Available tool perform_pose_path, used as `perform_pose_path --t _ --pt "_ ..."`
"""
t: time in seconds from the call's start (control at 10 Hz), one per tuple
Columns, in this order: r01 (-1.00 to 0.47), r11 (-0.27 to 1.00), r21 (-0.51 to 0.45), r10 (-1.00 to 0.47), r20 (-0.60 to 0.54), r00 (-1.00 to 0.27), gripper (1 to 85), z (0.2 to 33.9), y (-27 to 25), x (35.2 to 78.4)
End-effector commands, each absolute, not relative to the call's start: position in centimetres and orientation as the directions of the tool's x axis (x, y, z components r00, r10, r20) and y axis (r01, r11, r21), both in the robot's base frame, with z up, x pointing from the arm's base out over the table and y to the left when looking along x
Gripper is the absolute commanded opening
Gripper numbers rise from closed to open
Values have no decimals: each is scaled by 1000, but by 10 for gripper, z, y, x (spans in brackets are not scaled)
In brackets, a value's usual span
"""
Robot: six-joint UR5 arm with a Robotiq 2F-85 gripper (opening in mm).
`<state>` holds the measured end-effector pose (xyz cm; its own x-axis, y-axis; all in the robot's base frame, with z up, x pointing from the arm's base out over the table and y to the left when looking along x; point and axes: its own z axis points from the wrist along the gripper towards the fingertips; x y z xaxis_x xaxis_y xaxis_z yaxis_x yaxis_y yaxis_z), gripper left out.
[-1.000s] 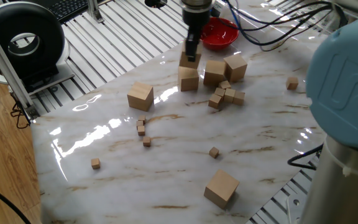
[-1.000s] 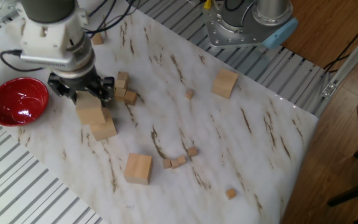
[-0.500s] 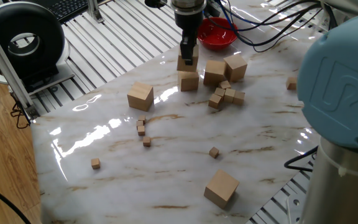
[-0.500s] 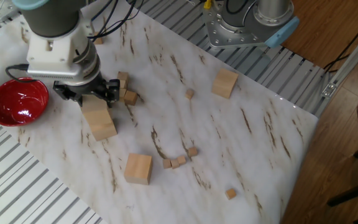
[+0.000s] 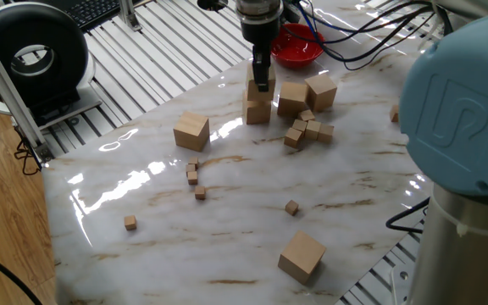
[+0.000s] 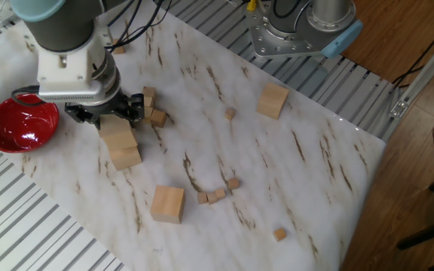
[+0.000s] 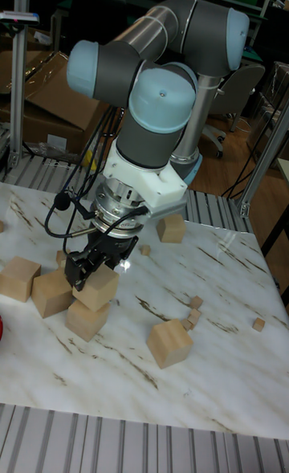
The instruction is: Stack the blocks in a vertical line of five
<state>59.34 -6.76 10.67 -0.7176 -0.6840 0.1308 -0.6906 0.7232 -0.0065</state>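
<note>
My gripper (image 5: 261, 78) (image 6: 105, 120) (image 7: 99, 269) is shut on one of the blocks (image 5: 259, 91) (image 6: 116, 132) (image 7: 98, 289). That cube sits on a second block (image 5: 257, 111) (image 6: 126, 157) (image 7: 87, 320), turned a little against it; the two seem to touch. Two more blocks (image 5: 293, 98) (image 5: 321, 91) stand just right of this pair, near the red bowl. Another block (image 5: 191, 131) (image 6: 167, 204) (image 7: 168, 343) stands alone to the left. One further block (image 5: 302, 255) (image 6: 273, 100) (image 7: 170, 229) lies near the table's front edge, by the arm's base.
A red bowl (image 5: 300, 45) (image 6: 21, 124) stands behind the stack at the table's far edge. Tiny wooden cubes (image 5: 308, 130) cluster right of the stack, and others (image 5: 195, 176) (image 6: 217, 195) are scattered over the marble top. Cables hang behind the gripper.
The gripper has barely moved, and the held block is still over the lower block. Everything else stayed put.
</note>
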Motion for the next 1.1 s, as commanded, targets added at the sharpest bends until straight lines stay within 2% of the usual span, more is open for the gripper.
perform_pose_path --t 0.0,0.5,1.0 --pt "-712 702 -22 -706 108 -700 10 104 -67 602" --pt "-708 706 2 -706 83 -703 10 100 -60 602" --pt "-780 625 16 -778 85 -622 10 99 -62 600"
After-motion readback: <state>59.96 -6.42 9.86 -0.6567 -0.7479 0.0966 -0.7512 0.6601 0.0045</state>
